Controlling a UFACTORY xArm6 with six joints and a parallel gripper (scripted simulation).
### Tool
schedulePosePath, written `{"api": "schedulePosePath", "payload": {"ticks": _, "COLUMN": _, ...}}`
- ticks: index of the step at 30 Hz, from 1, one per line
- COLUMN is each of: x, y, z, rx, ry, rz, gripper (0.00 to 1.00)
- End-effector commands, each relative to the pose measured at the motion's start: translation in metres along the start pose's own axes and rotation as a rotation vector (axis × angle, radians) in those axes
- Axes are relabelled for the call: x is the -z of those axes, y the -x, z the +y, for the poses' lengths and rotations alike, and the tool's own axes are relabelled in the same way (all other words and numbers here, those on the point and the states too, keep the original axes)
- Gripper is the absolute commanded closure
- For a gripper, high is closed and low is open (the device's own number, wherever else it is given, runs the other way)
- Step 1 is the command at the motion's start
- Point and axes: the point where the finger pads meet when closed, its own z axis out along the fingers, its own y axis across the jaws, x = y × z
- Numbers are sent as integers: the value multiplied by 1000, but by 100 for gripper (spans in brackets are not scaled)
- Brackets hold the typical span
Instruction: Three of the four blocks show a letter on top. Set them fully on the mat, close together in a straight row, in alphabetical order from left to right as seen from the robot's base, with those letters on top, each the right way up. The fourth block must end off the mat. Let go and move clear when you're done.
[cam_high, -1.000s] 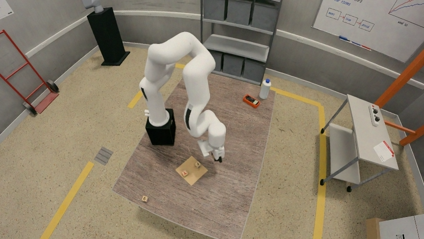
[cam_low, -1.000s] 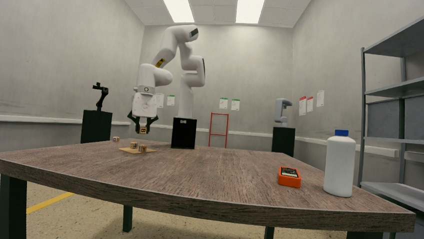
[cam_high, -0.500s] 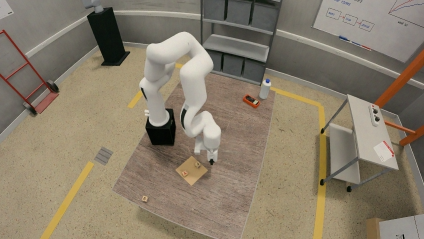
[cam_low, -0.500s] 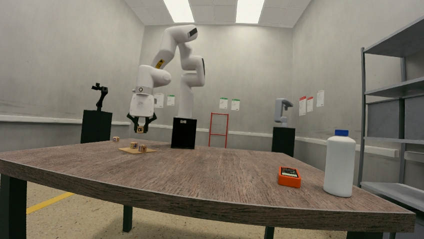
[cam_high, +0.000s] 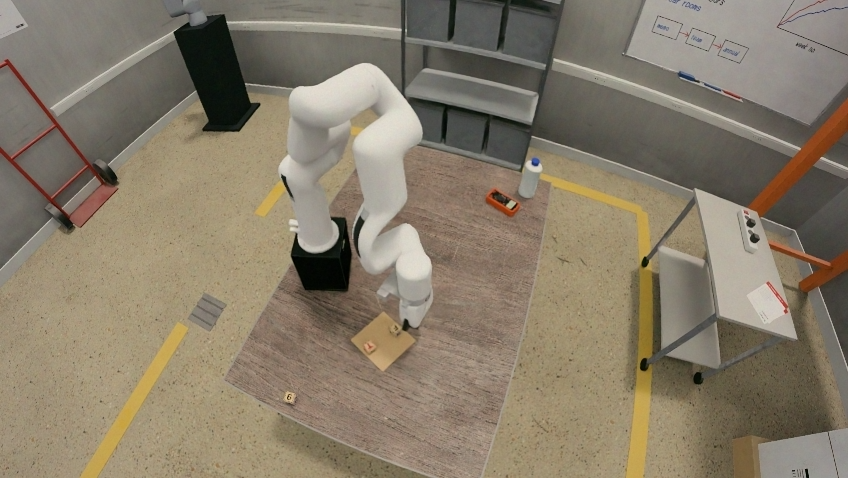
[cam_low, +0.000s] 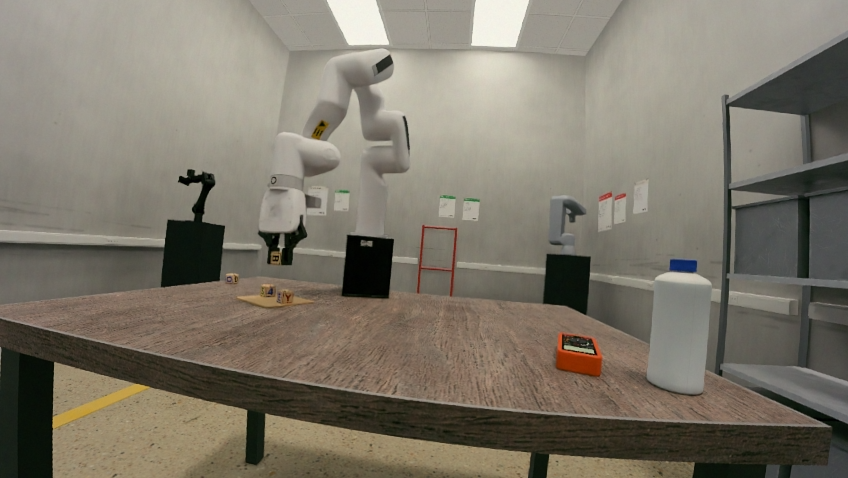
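A tan mat (cam_high: 383,340) lies on the wooden table in front of the arm's base; it also shows in the exterior view (cam_low: 274,301). Two wooden blocks rest on it: one with a red mark on top (cam_high: 369,346) and one near the mat's far corner (cam_high: 395,328). In the exterior view they stand side by side (cam_low: 267,289) (cam_low: 285,296). My gripper (cam_low: 282,258) is shut on a third wooden block (cam_low: 274,257) and holds it in the air above the mat. In the top view the gripper (cam_high: 408,323) points down beside the far-corner block and hides the held block. A block marked 6 (cam_high: 289,397) lies off the mat near the table's edge.
An orange device (cam_high: 502,201) and a white bottle with a blue cap (cam_high: 529,177) stand at the table's far end. The arm's black base (cam_high: 321,263) sits at the table's side. Grey shelves (cam_high: 478,77) stand behind the table.
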Motion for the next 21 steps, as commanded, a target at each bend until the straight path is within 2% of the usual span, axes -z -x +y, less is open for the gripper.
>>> {"api": "schedulePosePath", "payload": {"ticks": 1, "x": 1, "y": -3, "z": -5, "rx": -138, "ry": -19, "rz": 10, "gripper": 72}}
{"api": "schedulePosePath", "payload": {"ticks": 7, "x": 2, "y": -8, "z": -10, "rx": -265, "ry": -20, "rz": 8, "gripper": 72}}
{"api": "schedulePosePath", "payload": {"ticks": 8, "x": 2, "y": -11, "z": -14, "rx": -357, "ry": -20, "rz": 7, "gripper": 72}}
{"api": "schedulePosePath", "payload": {"ticks": 21, "x": 3, "y": -25, "z": -28, "rx": -743, "ry": -24, "rz": 2, "gripper": 72}}
